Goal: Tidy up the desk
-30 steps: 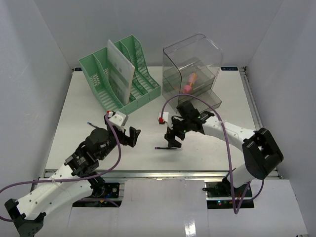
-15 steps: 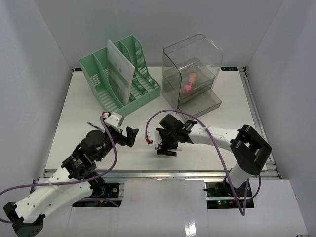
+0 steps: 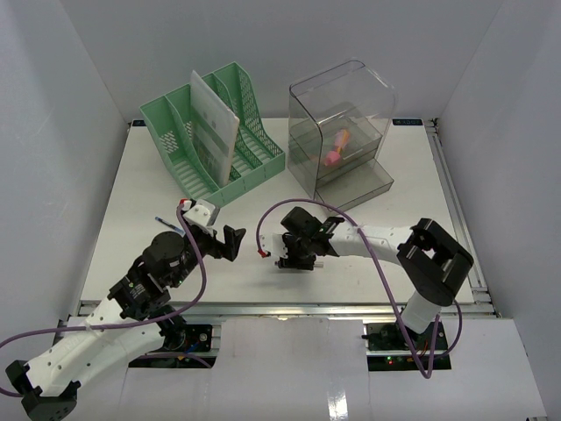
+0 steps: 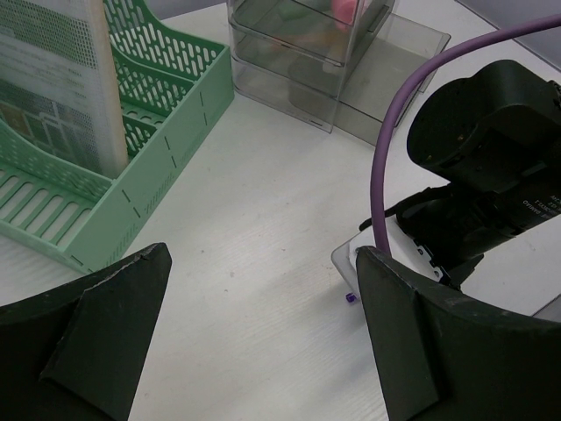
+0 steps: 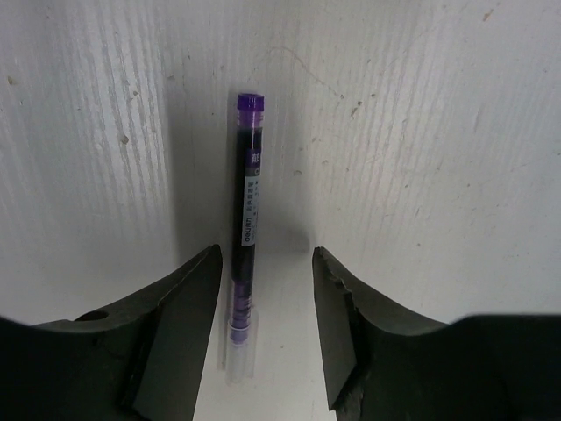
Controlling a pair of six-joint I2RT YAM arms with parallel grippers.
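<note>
A purple pen (image 5: 245, 230) with a clear cap lies on the white desk (image 3: 131, 206) near its front middle. My right gripper (image 5: 266, 256) is down over the pen. Its jaws straddle the barrel and stand partly apart. The pen sits close to the left finger (image 5: 188, 303), with a gap to the right one. In the top view the right gripper (image 3: 292, 260) hides most of the pen. The pen's purple tip (image 4: 350, 299) shows in the left wrist view. My left gripper (image 3: 230, 241) hovers open just left of it, with nothing between its fingers (image 4: 105, 324).
A green slotted file rack (image 3: 210, 132) holding a booklet stands at the back left. A clear plastic drawer box (image 3: 342, 123) with pink and orange items (image 3: 336, 149) stands at the back right. A thin blue pen (image 3: 166, 223) lies at the left of the desk.
My right arm swung left and lowered over the purple pen, and its jaws narrowed around it. The left gripper shifted slightly and stays open.
</note>
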